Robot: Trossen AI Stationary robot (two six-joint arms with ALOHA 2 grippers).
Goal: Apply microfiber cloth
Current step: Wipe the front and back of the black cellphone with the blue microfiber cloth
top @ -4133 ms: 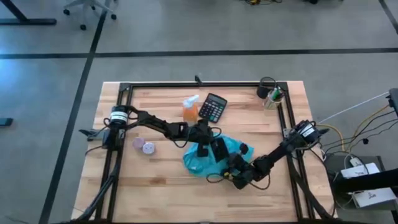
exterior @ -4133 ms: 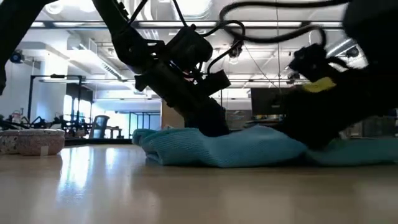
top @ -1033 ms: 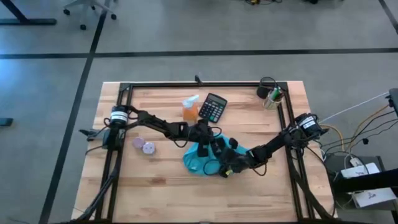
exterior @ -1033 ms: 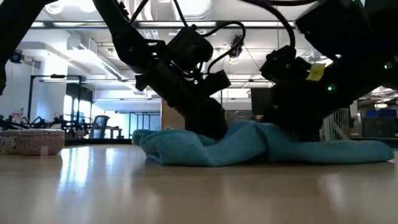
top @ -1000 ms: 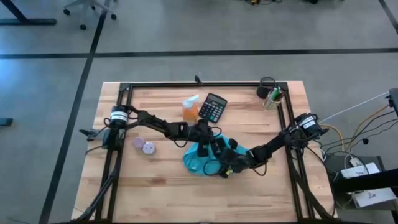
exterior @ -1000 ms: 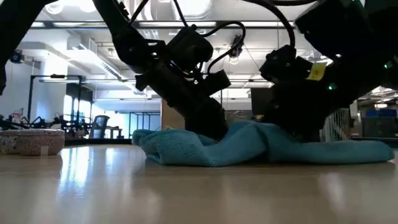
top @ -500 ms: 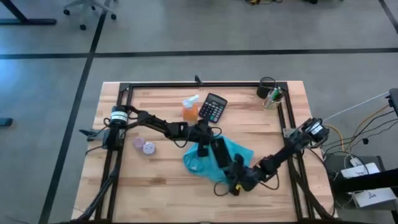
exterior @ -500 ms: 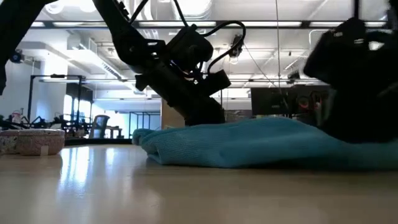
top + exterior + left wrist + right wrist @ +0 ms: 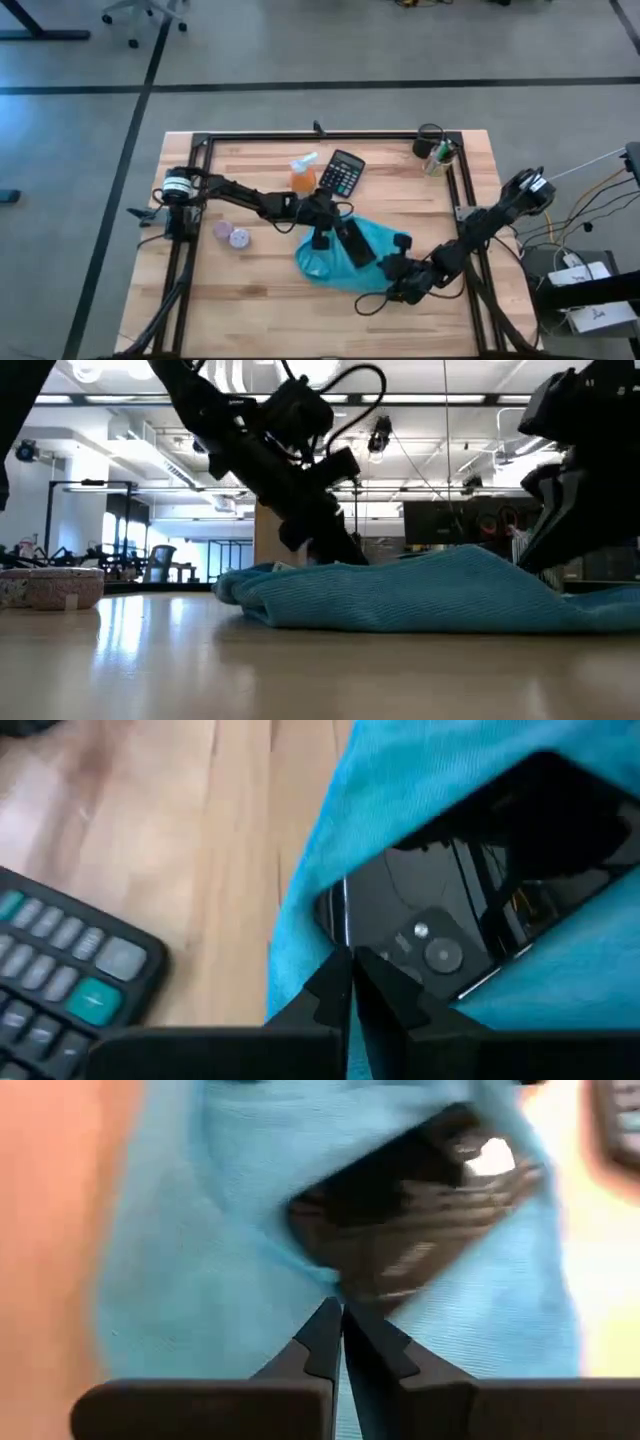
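Currently, item: microfiber cloth (image 9: pixel 355 255), turquoise, bunched at the worktop's centre, lying under a black phone (image 9: pixel 470 910) whose upper face still shows. Left gripper (image 9: pixel 322 238): at the cloth's far edge, near the calculator (image 9: pixel 342 173); fingers closed together, pinching nothing visible. Right gripper (image 9: pixel 400 281): just off the cloth's near-right corner; fingers likewise closed, empty. Status, judged: partway; covering or wiping unfinished.

No text, label, brand or number can be read anywhere; the calculator (image 9: pixel 342 173) keys show no legible marks
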